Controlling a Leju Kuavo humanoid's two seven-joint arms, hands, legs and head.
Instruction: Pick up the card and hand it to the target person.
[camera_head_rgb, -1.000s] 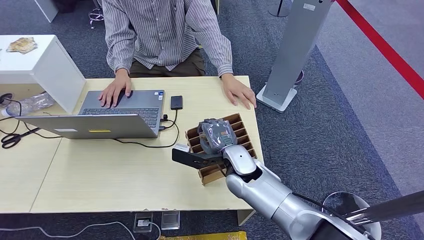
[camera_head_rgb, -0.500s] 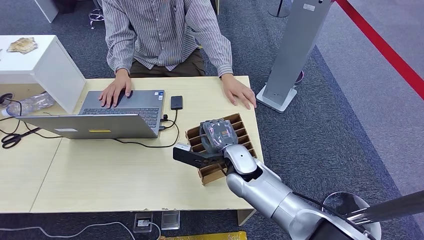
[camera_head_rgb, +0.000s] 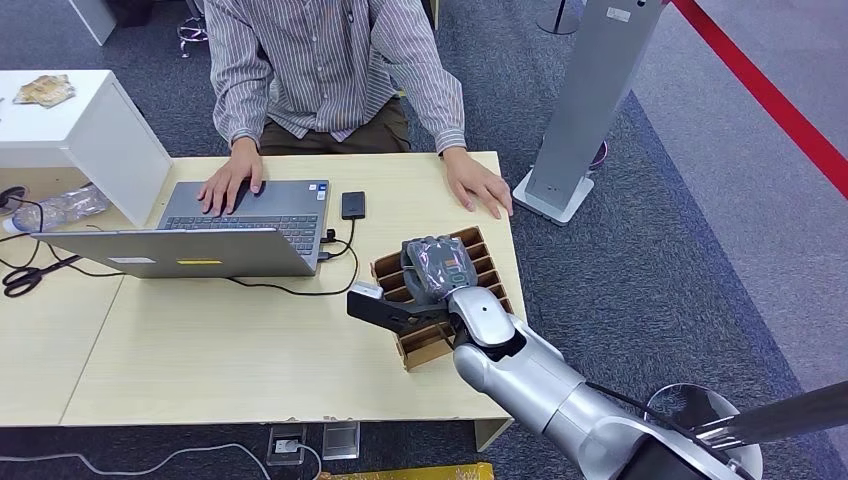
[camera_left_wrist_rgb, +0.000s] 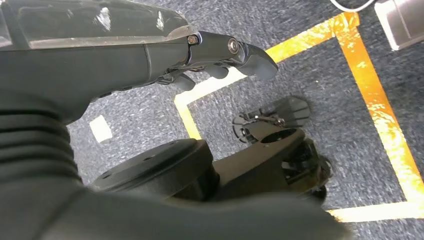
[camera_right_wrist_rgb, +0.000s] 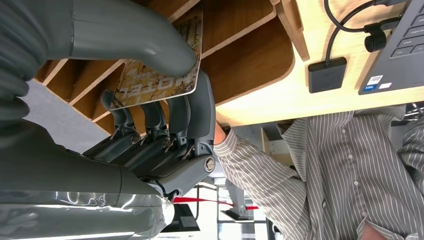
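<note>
My right hand (camera_head_rgb: 437, 268) sits over the slotted wooden card holder (camera_head_rgb: 487, 262) near the table's right edge. In the right wrist view a brown patterned card (camera_right_wrist_rgb: 155, 75) is pinched between the thumb (camera_right_wrist_rgb: 150, 40) and the dark fingers (camera_right_wrist_rgb: 165, 120), still partly inside the holder's slots (camera_right_wrist_rgb: 240, 55). From the head view, the hand hides the card. The person (camera_head_rgb: 330, 70) in a striped shirt sits across the table, one hand on the laptop (camera_head_rgb: 232, 180) and the other flat on the table (camera_head_rgb: 480, 185). My left hand (camera_left_wrist_rgb: 220, 60) hangs above the floor, holding nothing.
An open laptop (camera_head_rgb: 240, 225) with cables and a small black device (camera_head_rgb: 353, 205) lie to the left of the holder. A white cabinet (camera_head_rgb: 90, 125) stands at the far left. A grey pillar on a base (camera_head_rgb: 590, 100) stands right of the table.
My right hand has shifted very slightly to the right over the holder. The person and the things on the table have not moved.
</note>
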